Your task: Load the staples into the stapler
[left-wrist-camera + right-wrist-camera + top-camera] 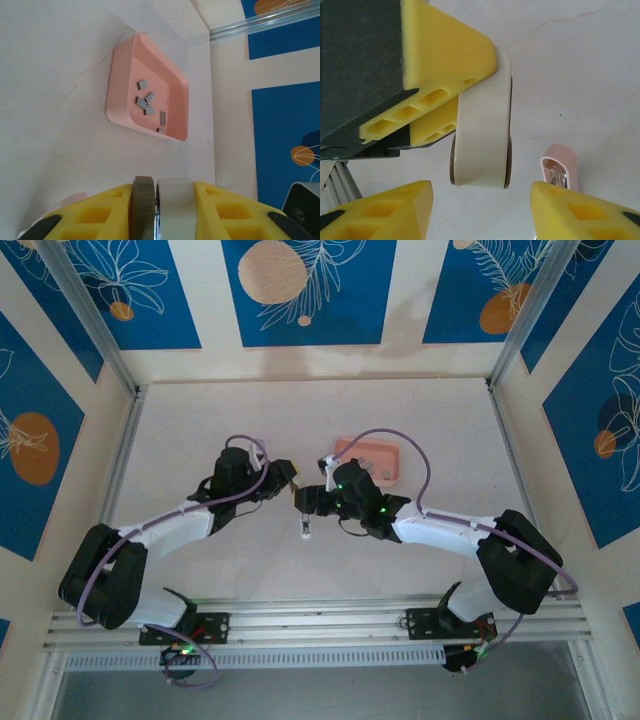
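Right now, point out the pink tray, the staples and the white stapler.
pink tray (167,82), left wrist view, bare floor.
staples (142,103), left wrist view, a middle strip.
white stapler (484,135), right wrist view, broad top face.

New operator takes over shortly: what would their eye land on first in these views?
The left claw is shut on a white stapler over the middle of the table, facing the open right claw. Just past them the pink tray holds several loose grey staple strips, and a pink stapler lies on the table by the right claw.
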